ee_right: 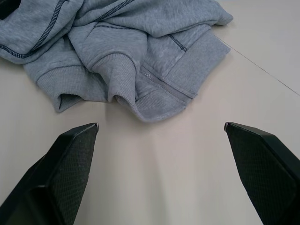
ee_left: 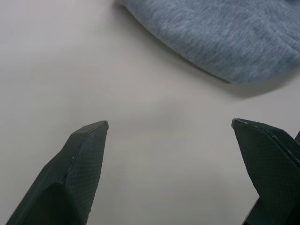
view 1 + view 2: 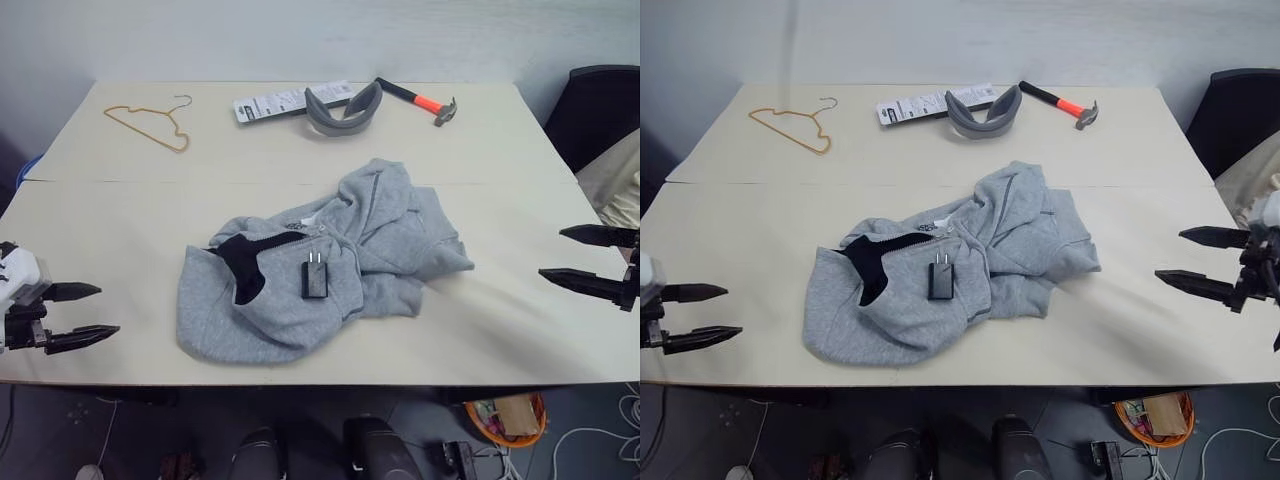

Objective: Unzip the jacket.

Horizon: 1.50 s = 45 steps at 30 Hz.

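Left gripper [image 3: 95,315]: low over the near left edge of the worktop [image 3: 120,220], pointing inward toward the middle; jaws spread wide, nothing between them.
Right gripper [image 3: 565,255]: over the near right edge of the worktop, pointing inward toward the middle; jaws spread wide, empty.
Left wrist view: bare worktop between the fingertips [image 2: 91,136]; the rounded grey hem of the jacket [image 2: 225,37] lies beyond them, apart.
Right wrist view: ribbed cuff and hem folds of the jacket lie ahead of the fingertips [image 1: 79,138], not touching.
Jacket [image 3: 300,270]: crumpled in a heap at the middle of the worktop, between the two grippers and well apart from both; black hood lining shows on its left part.
Black power adapter [image 3: 316,278]: small dark rectangular piece lying on top of the jacket, near its middle.
Wire hanger [image 3: 150,125]: far left of the worktop.
Printed card [image 3: 275,102]: far side, just beside the grey padded band [image 3: 345,110].
Hammer [image 3: 425,100]: orange grip, far right of the band.
Dark chair [image 3: 595,115]: off the worktop's right far corner.
Path to jacket: open worktop on both sides.
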Motion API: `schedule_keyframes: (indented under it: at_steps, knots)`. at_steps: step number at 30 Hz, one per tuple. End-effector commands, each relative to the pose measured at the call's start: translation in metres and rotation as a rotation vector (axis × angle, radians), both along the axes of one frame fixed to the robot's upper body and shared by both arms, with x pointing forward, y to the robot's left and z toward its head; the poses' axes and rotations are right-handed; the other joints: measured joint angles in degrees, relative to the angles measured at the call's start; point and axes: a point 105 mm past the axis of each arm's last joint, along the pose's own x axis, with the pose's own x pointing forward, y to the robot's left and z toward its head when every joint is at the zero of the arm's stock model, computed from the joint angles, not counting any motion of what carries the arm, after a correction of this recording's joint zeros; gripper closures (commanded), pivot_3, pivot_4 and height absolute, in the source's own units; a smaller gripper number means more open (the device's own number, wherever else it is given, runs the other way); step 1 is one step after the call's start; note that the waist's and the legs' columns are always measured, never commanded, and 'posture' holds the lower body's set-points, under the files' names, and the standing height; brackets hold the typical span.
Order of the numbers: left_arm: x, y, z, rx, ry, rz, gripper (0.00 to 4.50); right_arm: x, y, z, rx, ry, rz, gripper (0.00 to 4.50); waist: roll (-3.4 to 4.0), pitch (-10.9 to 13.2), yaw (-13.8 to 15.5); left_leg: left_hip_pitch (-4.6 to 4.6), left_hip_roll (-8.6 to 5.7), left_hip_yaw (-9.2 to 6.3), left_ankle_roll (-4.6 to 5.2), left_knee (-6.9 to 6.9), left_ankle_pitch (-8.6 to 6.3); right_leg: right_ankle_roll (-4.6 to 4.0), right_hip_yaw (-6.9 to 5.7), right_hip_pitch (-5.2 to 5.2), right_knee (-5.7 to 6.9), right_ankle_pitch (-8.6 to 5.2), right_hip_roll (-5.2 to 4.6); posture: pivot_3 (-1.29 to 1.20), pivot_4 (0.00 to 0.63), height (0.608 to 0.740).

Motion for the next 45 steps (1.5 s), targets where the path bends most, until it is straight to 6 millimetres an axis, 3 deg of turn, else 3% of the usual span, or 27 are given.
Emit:
schedule_keyframes:
  at_steps: [1, 14, 21, 24, 28, 32, 34, 37, 40, 45]
  knots:
    - [0.003, -0.001, 0.01, 0.018, -0.044, -0.016, 0.04, -0.002, 0.002, 0.012, -0.007, -0.055, 0.01, 0.0, 0.0, 0.0, 0.0, 0.01, 0.0, 0.02, 0.0, 0.0, 0.0, 0.0, 0.02, 0.0, 0.0, 0.0, 0.0, 0.0, 0.15, 0.74]
    - [0.017, -0.017, 0.026, -0.05, -0.105, -0.015, 0.04, -0.001, 0.006, 0.015, 0.0, -0.087, -0.001, 0.0, 0.0, 0.0, 0.0, 0.09, 0.07, 0.31, 0.0, 0.02, 0.0, 0.05, 0.16, -0.06, 0.03, 0.03, 0.13, 0.0, 0.15, 0.74]
    - [0.019, -0.047, 0.038, -0.159, -0.11, -0.081, 0.04, 0.001, 0.026, 0.024, 0.025, -0.106, 0.042, 0.0, 0.0, 0.0, 0.0, 0.11, 0.13, 0.42, -0.01, 0.06, -0.01, 0.09, 0.24, -0.11, 0.07, 0.05, 0.23, 0.0, 0.15, 0.74]
    - [0.018, -0.071, 0.045, -0.25, -0.101, -0.141, 0.04, 0.002, 0.048, 0.03, 0.044, -0.115, 0.102, 0.0, 0.0, 0.0, 0.0, 0.13, 0.18, 0.47, -0.04, 0.08, -0.02, 0.1, 0.3, -0.11, 0.08, 0.06, 0.29, 0.0, 0.15, 0.74]
    - [0.012, -0.127, 0.062, -0.342, -0.075, -0.345, 0.04, 0.002, 0.111, 0.037, 0.056, -0.162, 0.3, 0.0, -0.04, 0.0, 0.0, 0.08, 0.46, 0.43, -0.2, 0.37, -0.12, 0.09, 0.46, -0.1, 0.16, 0.06, 0.57, 0.0, 0.15, 0.74]
    - [0.004, -0.173, 0.056, -0.302, -0.028, -0.543, 0.04, 0.009, 0.177, 0.029, 0.028, -0.247, 0.466, 0.0, -0.04, 0.0, -0.1, 0.11, 0.52, 0.49, -0.29, 0.46, -0.18, 0.09, 0.7, -0.1, 0.18, 0.06, 0.71, 0.0, 0.15, 0.74]
    - [0.007, -0.185, 0.056, -0.282, -0.041, -0.576, 0.04, 0.017, 0.201, 0.023, 0.009, -0.28, 0.498, 0.0, -0.04, 0.0, -0.1, 0.09, 0.54, 0.53, -0.31, 0.56, -0.19, 0.09, 0.75, -0.13, 0.21, 0.06, 0.79, 0.0, 0.15, 0.74]
    - [0.011, -0.19, 0.055, -0.254, -0.046, -0.606, 0.04, 0.018, 0.233, 0.003, -0.044, -0.282, 0.604, 0.0, -0.05, 0.0, 0.0, -0.03, 0.58, 0.55, -0.33, 0.63, -0.22, 0.09, 0.79, -0.25, 0.21, 0.06, 0.85, 0.0, 0.15, 0.74]
    - [0.013, -0.183, 0.051, -0.215, -0.042, -0.597, 0.04, 0.021, 0.251, -0.024, -0.189, -0.313, 0.698, 0.0, -0.05, 0.0, 0.0, -0.17, 0.6, 0.69, -0.27, 0.7, -0.27, 0.09, 0.81, -0.45, 0.22, 0.06, 0.88, 0.0, 0.15, 0.74]
    - [0.015, -0.17, 0.049, -0.18, -0.048, -0.569, 0.04, 0.033, 0.273, -0.033, -0.176, -0.314, 0.707, 0.0, -0.1, 0.0, -0.1, -0.21, 0.6, 0.95, -0.21, 0.85, -0.3, 0.09, 0.77, -0.69, 0.49, 0.06, 0.87, 0.0, 0.15, 0.74]
